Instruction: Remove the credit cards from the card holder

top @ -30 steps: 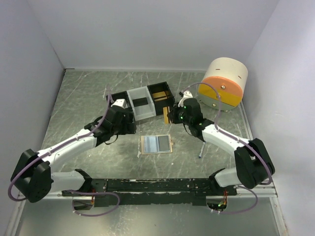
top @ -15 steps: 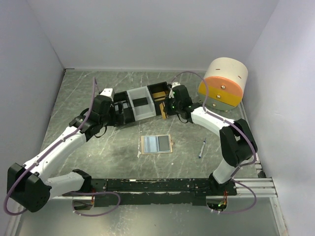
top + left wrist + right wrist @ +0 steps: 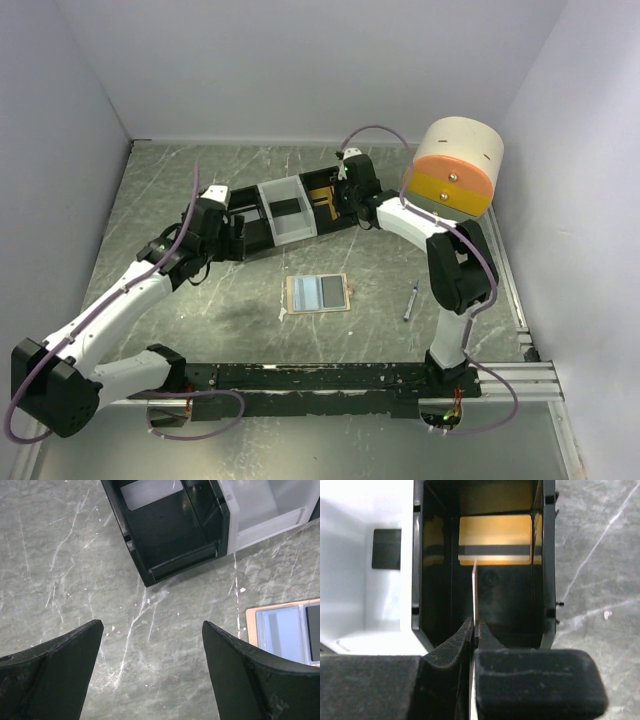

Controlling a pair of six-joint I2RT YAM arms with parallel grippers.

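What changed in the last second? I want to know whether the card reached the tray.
The right gripper, shut on a card, carried it away from the holder to over the tray's right black compartment, where a gold card lies. The left gripper, open, drew back leftward. The holder, pen and tray stayed put.

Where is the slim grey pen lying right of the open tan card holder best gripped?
Probably mid-barrel, coming straight down from above. The slim grey pen lies flat on the marbled table, apart from the open tan card holder, its length running near-to-far with a slight tilt, so the jaws should close across it from left and right.
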